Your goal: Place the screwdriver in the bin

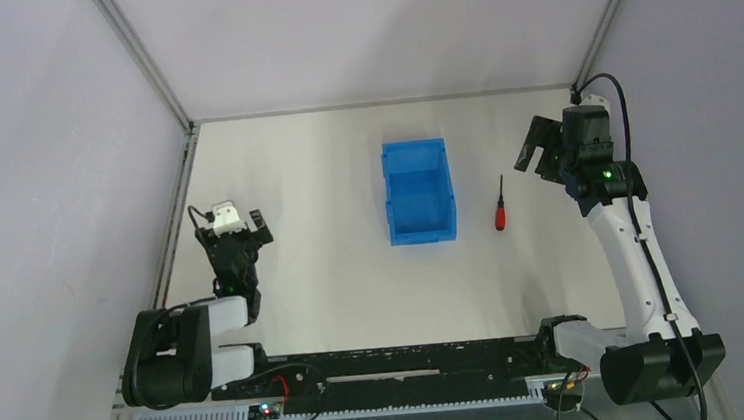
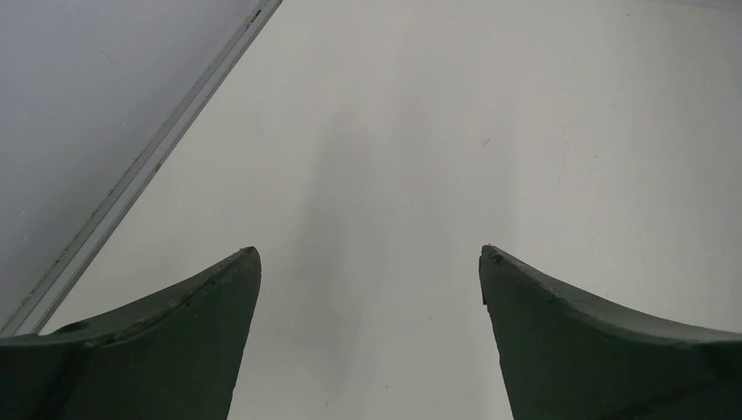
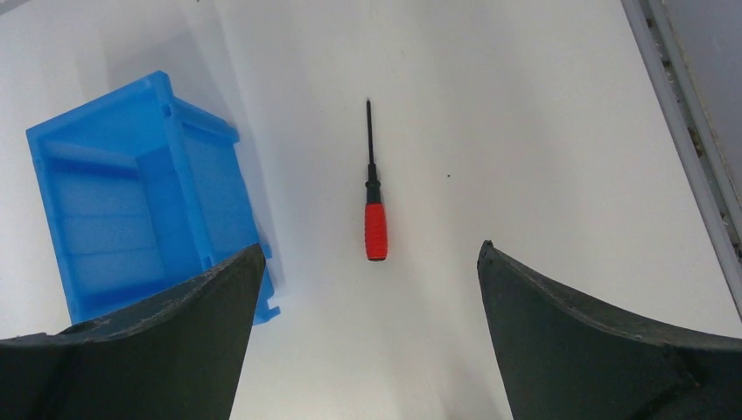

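The screwdriver (image 1: 499, 210), with a red handle and thin black shaft, lies flat on the white table just right of the blue bin (image 1: 419, 190). In the right wrist view the screwdriver (image 3: 374, 219) lies ahead of the open fingers, handle nearest, with the bin (image 3: 131, 192) to its left, empty inside. My right gripper (image 1: 536, 157) is open and empty, raised to the right of and beyond the screwdriver. My left gripper (image 1: 239, 230) is open and empty at the table's left side, far from both. The left wrist view shows only bare table between its fingers (image 2: 192, 332).
A metal frame rail (image 1: 176, 220) runs along the table's left edge, close to the left gripper. Another rail (image 3: 678, 131) borders the right edge. Grey walls enclose the table on three sides.
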{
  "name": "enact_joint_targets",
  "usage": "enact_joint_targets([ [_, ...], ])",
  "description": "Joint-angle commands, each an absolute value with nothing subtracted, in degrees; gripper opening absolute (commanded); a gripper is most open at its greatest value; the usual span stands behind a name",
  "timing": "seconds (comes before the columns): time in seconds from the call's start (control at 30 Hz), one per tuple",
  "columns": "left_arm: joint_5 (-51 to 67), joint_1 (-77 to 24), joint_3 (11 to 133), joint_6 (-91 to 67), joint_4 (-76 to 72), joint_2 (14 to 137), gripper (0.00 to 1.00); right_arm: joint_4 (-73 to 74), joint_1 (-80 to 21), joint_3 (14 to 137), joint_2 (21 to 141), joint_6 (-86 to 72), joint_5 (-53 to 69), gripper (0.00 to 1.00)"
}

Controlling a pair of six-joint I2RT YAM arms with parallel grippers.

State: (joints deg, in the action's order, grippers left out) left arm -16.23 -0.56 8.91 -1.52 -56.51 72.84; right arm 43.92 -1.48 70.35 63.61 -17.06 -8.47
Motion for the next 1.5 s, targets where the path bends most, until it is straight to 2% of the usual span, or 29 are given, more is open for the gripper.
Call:
enact_joint_targets([
  [0.0,-15.8,-0.2,11.1,-1.0,-60.5,72.2,1.0,43.4,-1.1,72.1,63.4,-17.1,-8.6,1.0],
  [0.2,-15.8,-0.2,11.1,-1.0,-60.5,72.2,1.0,43.8,-2.3,72.1,69.3,-16.9,-7.4,1.0],
  [0.6,-15.8,-0.2,11.1,-1.0,-60.5,72.2,1.0,38.8,-6.0,71.8,93.4,-12.3,-6.7,0.99],
  [0.7,-15.8,-0.2,11.1,-1.0,-60.5,72.2,1.0,38.3,-5.9,71.8,97.5,-12.2,-7.5,0.97],
  [1.0,-15.9,-0.2,11.1,-1.0,-60.5,72.2,1.0,37.1,-5.1,71.8,105.5,-10.3,-3.9,0.74],
  [1.13,-15.9,-0.2,11.1,-1.0,-60.5,72.2,1.0,37.3,-4.2,71.7,107.3,-10.1,-1.5,0.46],
  [1.43,-15.8,-0.2,11.1,-1.0,-60.5,72.2,1.0,36.9,-3.9,71.3,105.4,-8.6,-0.6,0.09],
  [1.47,-15.8,-0.2,11.1,-1.0,-60.5,72.2,1.0,37.1,-3.8,71.3,104.4,-8.5,-0.6,0.08],
])
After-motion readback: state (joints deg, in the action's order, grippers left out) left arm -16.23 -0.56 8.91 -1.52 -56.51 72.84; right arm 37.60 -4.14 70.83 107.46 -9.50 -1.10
